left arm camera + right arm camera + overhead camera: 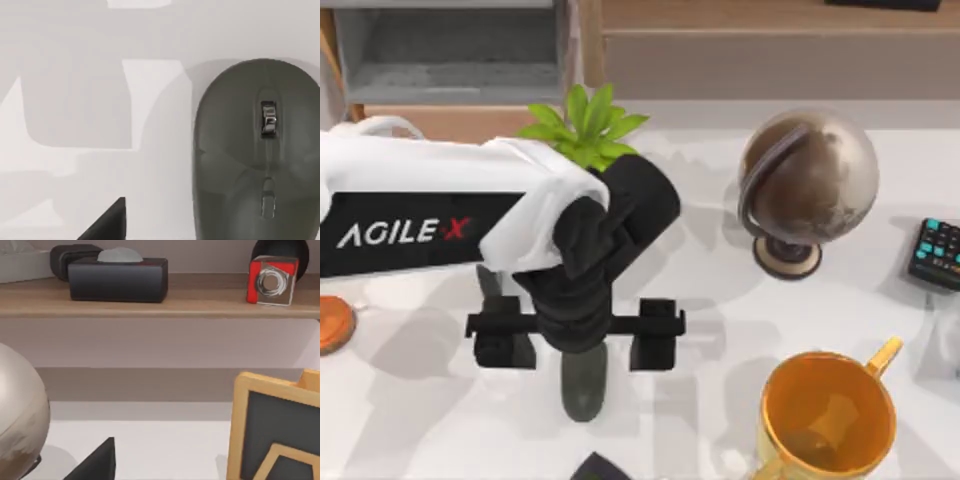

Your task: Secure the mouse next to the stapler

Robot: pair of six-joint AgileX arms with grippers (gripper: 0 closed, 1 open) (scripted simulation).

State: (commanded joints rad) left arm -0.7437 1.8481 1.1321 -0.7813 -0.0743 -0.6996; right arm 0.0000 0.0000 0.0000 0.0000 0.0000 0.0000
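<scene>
Nearest the top camera is my left arm [440,215], white with a black AgileX panel, reaching in from the table's left toward the middle. Its black left gripper [575,340] hangs just above the mouse [585,385], with the two fingers [655,335] spread wide apart to either side and closed on nothing. That mouse is a dark, glossy, elongated body lying on the white table [720,310] near the front edge, its rounded end showing below the wrist. From the left wrist camera the mouse [257,155] appears close up (its silver scroll wheel is plain along the centre line), resting flat on the table.

Behind the arm stands a green plant [585,125]. Right of it is a brown globe [807,190] on a round base, and a black keypad with teal keys [937,253] sits at the table's right edge. An orange mug [828,420] stands at front right.

I cannot tell the state of the right gripper.
</scene>
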